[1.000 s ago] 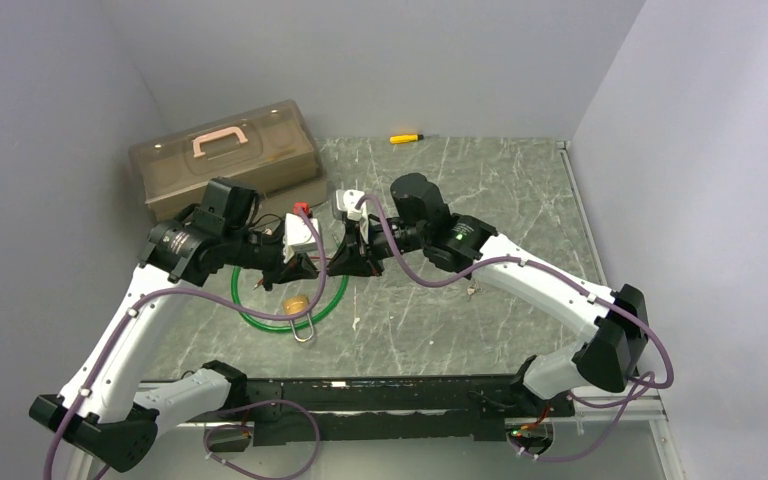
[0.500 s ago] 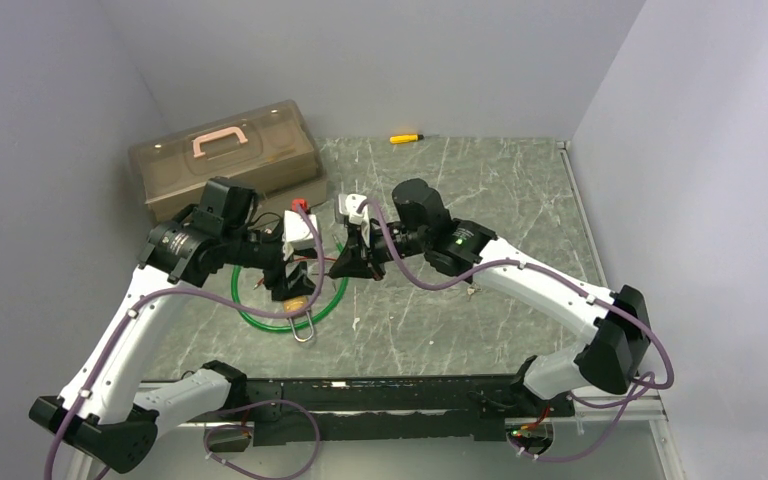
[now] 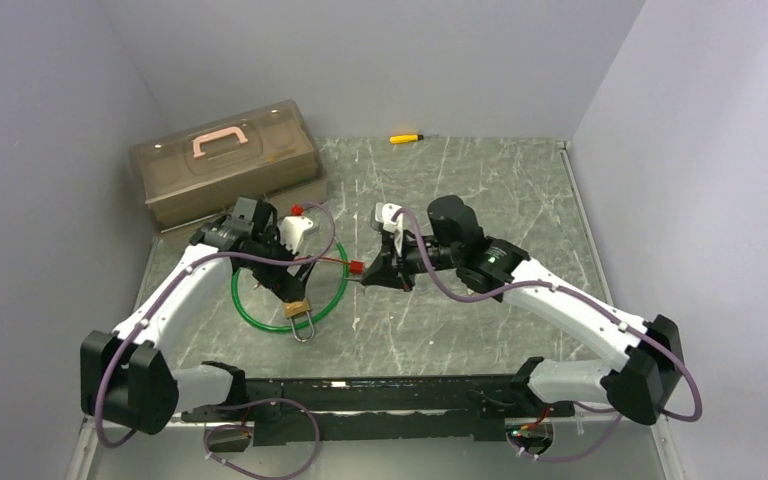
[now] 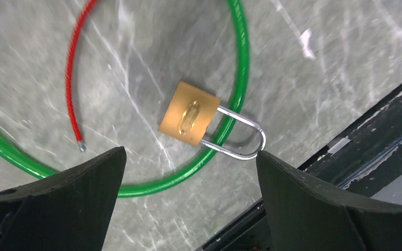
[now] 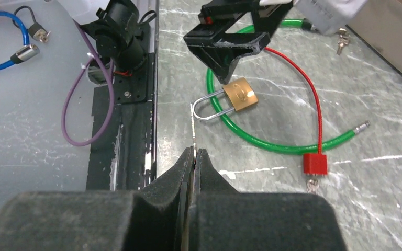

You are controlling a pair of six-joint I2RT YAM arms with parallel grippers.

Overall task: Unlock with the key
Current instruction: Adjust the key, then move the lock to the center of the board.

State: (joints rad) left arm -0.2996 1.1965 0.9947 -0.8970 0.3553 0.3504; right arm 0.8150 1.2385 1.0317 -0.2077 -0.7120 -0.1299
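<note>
Brass padlock (image 4: 189,120) with silver shackle lies on the grey marbled table (image 3: 480,180), resting across a green cable loop (image 4: 241,68). Left gripper (image 4: 188,154) hangs above it, fingers wide and empty; right gripper (image 5: 194,151) has its fingers pressed together.

You've got the left gripper (image 3: 293,287) spread wide right over the brass padlock with silver shackle (image 3: 299,310), at the near edge of the green cable loop (image 3: 258,323) on the marbled grey-green table (image 3: 480,180). Right gripper (image 3: 365,282) is pinched closed, its tip just beside the small red block (image 3: 357,267) on a thin red wire (image 3: 328,261). A brown plastic toolbox with pink handle (image 3: 222,165) sits back left.
</note>
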